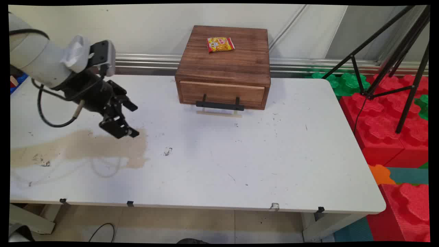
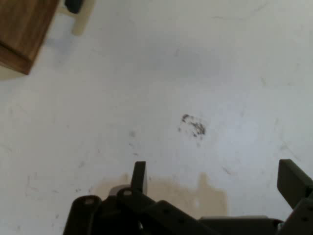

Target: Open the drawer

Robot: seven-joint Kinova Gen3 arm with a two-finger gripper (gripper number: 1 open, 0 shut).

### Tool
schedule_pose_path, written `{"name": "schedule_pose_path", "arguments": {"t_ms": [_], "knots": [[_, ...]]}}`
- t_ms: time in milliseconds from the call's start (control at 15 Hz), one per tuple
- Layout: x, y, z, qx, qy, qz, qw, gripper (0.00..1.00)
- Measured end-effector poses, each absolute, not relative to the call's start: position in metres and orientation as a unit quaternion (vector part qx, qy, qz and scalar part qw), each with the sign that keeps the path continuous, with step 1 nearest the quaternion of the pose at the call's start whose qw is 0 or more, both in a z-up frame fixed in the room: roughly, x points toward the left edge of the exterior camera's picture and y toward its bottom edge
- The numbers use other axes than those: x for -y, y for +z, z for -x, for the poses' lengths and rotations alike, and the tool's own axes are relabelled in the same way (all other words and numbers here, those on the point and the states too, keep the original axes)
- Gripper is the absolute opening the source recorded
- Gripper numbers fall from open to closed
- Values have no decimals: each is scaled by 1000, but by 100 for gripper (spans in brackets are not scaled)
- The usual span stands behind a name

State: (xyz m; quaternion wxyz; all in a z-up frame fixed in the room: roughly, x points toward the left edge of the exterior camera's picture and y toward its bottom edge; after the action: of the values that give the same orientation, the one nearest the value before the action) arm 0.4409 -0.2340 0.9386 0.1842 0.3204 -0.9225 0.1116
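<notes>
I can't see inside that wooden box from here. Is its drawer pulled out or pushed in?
Pushed in. The drawer front sits flush with the wooden box, and only its black handle sticks out over the table.

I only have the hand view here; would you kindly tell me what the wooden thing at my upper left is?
Observer: It's a wooden box with one drawer, standing at the table's far edge.
Operator: Is the drawer open?
Observer: No, it is shut; its black handle faces the near side.
Operator: Anything on top?
Observer: A yellow and red snack packet lies flat on the lid, well away from the open, empty gripper.
</notes>
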Motion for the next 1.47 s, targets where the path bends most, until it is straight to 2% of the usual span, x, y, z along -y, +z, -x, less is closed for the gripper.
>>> {"name": "schedule_pose_path", "arguments": {"t_ms": [733,1467], "knots": [[286,942,-369,915,137,-343,162,100],[352,923,-293,914,158,-340,156,100]]}}
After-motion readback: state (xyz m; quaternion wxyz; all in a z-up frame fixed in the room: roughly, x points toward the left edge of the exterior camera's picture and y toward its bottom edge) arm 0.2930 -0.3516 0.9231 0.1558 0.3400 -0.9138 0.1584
